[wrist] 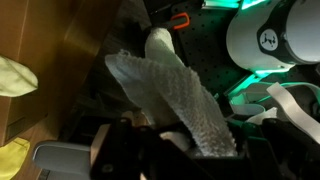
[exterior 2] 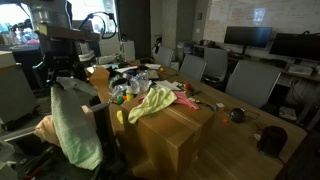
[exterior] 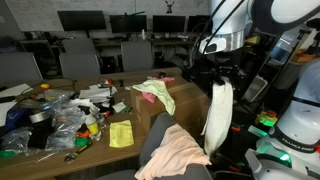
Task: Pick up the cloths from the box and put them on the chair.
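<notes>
while clamped shut on a white cloth [exterior: 219, 112], with the gripper [exterior: 217, 78] clenched hard around its top end, seems roughly midway through the job.

done, judging by both exterior views: peach-pink cloth [exterior: 178, 150] lying draped over the grey chair [exterior: 148, 160].

in hand: white cloth dangling long and limp just beside the box [exterior: 185, 100], over or next to the chair; cannot tell which exactly. not yet let go, so not yet counted.

left: pale yellow-green cloth [exterior 2: 150, 103] slumped over the top edge of the box, half hanging down the side, and a pink cloth with it. probably three placements to go, first lowering and releasing the white one, then fetching the yellow-green one and the pink one. no view into the box, so possibly more inside.

from the wrist view, little beyond the white cloth [wrist: 175, 95] trailing away from the fingers, rough-textured, over a dark floor and near the white robot base [wrist: 270, 40] lit green.

around it: wooden table [exterior: 105, 150] touching the box, crowded with clear plastic bags [exterior: 65, 125], small odds and ends, and a small bright yellow square cloth [exterior: 121, 134], not part of the job. dim office room, dark monitors [exterior 2: 248, 38] lined up on desks behind, several other office chairs [exterior 2: 250, 82] pushed in close.
</notes>
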Controlling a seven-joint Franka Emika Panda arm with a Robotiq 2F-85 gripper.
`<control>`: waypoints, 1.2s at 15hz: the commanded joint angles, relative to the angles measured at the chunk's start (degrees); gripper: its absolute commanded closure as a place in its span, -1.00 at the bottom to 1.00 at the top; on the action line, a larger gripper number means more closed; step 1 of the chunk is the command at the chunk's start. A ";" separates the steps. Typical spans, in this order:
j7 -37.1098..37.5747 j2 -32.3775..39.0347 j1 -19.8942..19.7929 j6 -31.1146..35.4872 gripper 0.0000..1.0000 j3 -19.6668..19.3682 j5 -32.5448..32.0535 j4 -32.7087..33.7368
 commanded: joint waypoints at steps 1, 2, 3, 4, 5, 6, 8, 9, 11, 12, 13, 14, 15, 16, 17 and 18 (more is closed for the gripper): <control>1.39 1.97 3.19 3.05 1.00 -4.82 5.47 1.91; 1.56 2.25 3.57 4.00 1.00 -5.73 7.69 2.00; 1.75 2.06 3.89 4.79 1.00 -6.49 9.93 1.92; 2.11 2.20 4.13 5.51 1.00 -7.07 12.08 2.01; 2.40 2.42 4.25 6.59 1.00 -7.50 13.97 1.93; 2.78 2.55 4.39 6.76 1.00 -7.77 15.68 2.11; 3.53 3.10 4.54 7.80 1.00 -7.86 18.55 2.11; 4.17 3.40 4.66 8.89 1.00 -7.56 19.72 1.87; 5.29 4.09 5.11 10.40 1.00 -6.96 21.70 1.67; 5.76 4.85 5.51 11.49 1.00 -6.69 22.66 1.57; 6.22 5.27 5.91 12.12 1.00 -6.43 23.54 1.54; 6.99 6.20 6.34 13.60 1.00 -6.03 24.56 1.45; 7.86 7.55 6.72 15.19 1.00 -5.60 25.43 1.47; 8.87 8.64 7.14 16.41 1.00 -5.22 26.26 1.58; 10.38 10.05 7.61 17.81 1.00 -4.68 27.29 1.88; 11.70 11.82 7.98 19.19 1.00 -4.21 28.07 2.28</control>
